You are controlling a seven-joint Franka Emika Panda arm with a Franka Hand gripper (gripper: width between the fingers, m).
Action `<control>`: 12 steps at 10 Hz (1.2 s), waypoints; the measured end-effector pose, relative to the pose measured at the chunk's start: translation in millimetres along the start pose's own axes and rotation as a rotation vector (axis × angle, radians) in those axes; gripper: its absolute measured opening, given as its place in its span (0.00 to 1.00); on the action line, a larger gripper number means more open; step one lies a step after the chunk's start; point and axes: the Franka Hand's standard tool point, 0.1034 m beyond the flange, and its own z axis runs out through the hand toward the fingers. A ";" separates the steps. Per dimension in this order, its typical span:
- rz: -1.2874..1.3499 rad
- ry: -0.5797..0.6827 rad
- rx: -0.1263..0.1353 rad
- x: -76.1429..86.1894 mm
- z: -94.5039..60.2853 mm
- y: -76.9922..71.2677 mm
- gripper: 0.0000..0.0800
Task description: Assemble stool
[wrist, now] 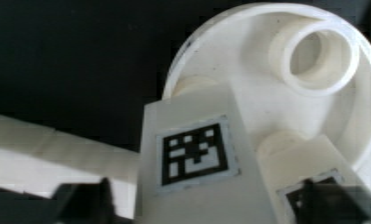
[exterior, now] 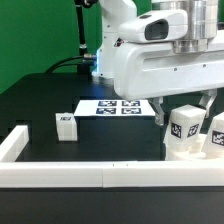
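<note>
Tagged leg point(wrist: 196, 150) being fitted to seat point(wrist: 235, 50), my end effector point(wrist: 200, 198) wide astride it; next, probably clamp and twist.

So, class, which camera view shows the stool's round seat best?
The wrist view: the seat fills much of the frame, its disc shape and round hole plain behind a tagged leg. The exterior view shows only a white sliver of it beneath the legs.

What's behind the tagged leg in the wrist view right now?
The round seat is behind the leg, with one round socket showing. The leg covers the seat's lower part, so whatever joins there is hidden.
</note>
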 end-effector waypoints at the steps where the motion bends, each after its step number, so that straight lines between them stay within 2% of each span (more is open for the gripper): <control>1: 0.071 0.000 0.000 -0.1 0.0 0.3 0.55; 2: 0.160 0.000 0.000 -0.1 0.1 0.2 0.43; 4: 0.264 0.000 0.000 -0.1 0.1 0.3 0.43; 6: 0.494 0.019 -0.002 2.5 0.3 -1.0 0.43; 8: 0.847 0.027 0.021 6.2 -1.7 -2.8 0.43; 9: 0.965 0.027 0.023 6.7 -1.7 -5.4 0.43; 10: 1.106 0.022 0.045 7.3 -0.9 -8.1 0.43; 11: 1.260 0.024 0.077 9.5 0.3 -9.2 0.43; 12: 1.340 0.031 0.096 10.7 0.6 -10.4 0.43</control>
